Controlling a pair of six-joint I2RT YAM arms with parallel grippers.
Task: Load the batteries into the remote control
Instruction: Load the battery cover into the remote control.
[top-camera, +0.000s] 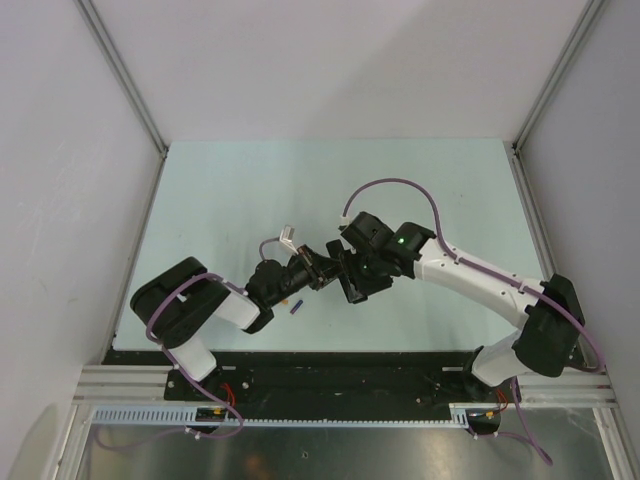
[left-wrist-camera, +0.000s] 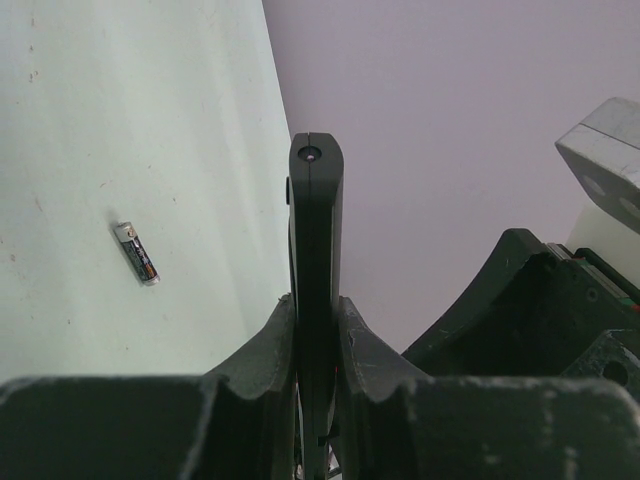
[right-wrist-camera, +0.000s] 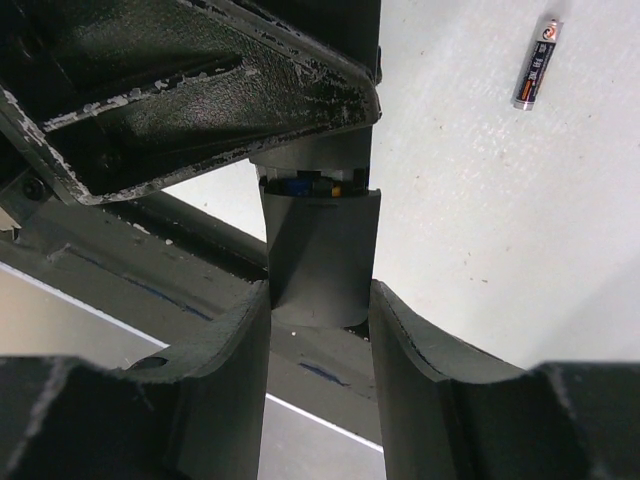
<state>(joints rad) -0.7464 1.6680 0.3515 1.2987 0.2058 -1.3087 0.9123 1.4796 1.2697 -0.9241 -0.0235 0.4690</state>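
Left gripper (left-wrist-camera: 316, 330) and right gripper (right-wrist-camera: 320, 300) both clamp the remote (left-wrist-camera: 316, 220); 1 loose battery (left-wrist-camera: 136, 253) lies beside it, nearer the left gripper.

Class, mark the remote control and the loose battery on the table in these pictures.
remote control (left-wrist-camera: 316, 220): left wrist view, on its narrow edge, facing the camera.
loose battery (right-wrist-camera: 537, 62): right wrist view, on the middle of its body.

The top camera looked down from far above and behind the remote control (left-wrist-camera: 316, 250). The 2 wrist cameras faced it closely from opposite ends; both also caught the battery (left-wrist-camera: 136, 253) beside it.
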